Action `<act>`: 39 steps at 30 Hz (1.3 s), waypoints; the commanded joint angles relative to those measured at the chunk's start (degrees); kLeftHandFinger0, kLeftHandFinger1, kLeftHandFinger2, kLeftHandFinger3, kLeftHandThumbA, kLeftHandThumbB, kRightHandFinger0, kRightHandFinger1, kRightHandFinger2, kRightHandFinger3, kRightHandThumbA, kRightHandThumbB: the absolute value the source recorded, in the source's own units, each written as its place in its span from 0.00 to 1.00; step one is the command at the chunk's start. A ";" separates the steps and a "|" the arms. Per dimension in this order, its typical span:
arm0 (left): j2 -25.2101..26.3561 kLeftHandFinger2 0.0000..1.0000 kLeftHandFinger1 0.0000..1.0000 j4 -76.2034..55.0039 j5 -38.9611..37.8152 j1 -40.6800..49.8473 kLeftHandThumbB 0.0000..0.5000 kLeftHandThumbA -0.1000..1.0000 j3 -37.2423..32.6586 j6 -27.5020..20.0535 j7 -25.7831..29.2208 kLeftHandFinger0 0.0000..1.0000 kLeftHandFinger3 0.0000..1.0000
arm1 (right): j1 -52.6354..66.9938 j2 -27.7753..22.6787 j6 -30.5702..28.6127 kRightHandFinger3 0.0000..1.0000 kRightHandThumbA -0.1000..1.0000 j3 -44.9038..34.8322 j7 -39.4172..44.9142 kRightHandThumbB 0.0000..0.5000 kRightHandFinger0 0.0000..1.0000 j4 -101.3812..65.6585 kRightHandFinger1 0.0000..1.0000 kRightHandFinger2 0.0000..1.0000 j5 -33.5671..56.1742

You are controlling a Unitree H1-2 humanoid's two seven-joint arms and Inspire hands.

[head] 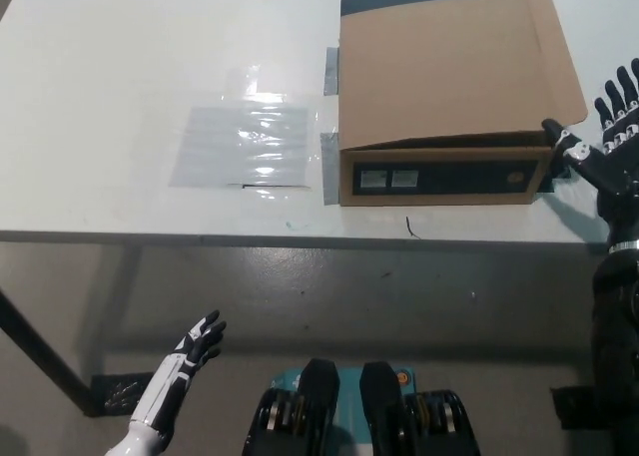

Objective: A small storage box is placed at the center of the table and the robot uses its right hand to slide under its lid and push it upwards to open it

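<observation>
Head view: the one cardboard box point(449, 87) sits on the white bench point(120, 67) in the upper right of the frame, its brown lid point(449, 67) down over the body and its dark front wall with two small labels facing the lower edge of the picture. The box's long axis runs left to right across the frame, and the lid's free front edge runs the same way, overhanging the front wall and jutting out at the right corner. The black right hand point(611, 147) is at the far right edge of the frame, just beside that right front corner; the box lies to picture left of it. Its fingers are spread apart and point up the frame, holding nothing, with one digit reaching toward the corner under the lid's overhang; whether it touches the cardboard I cannot tell. My judgement is that the move ahead turns on this: the hand must travel leftward under the lid's edge before lifting. The white left hand point(195, 344) rests in the lower left, below the bench edge, fingers apart and empty, well apart from the box, so the right hand is by far the nearer. Count: one box, one lid, one clear plastic sheet point(245, 145) lying flat left of the box, two hands.
</observation>
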 commanded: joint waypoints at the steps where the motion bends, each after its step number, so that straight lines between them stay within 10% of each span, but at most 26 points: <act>1: 1.11 1.00 1.00 -0.66 -0.05 -1.41 1.00 1.00 -0.21 -1.63 -1.02 1.00 1.00 | -4.54 1.40 6.62 1.00 1.00 -3.30 4.94 0.65 1.00 -5.14 1.00 1.00 14.32; 39: 1.62 1.00 1.00 -1.43 0.34 -1.54 1.00 1.00 -0.50 -1.26 -1.42 1.00 1.00 | -7.07 5.65 11.51 1.00 1.00 -5.05 7.29 0.66 1.00 -2.07 1.00 1.00 21.42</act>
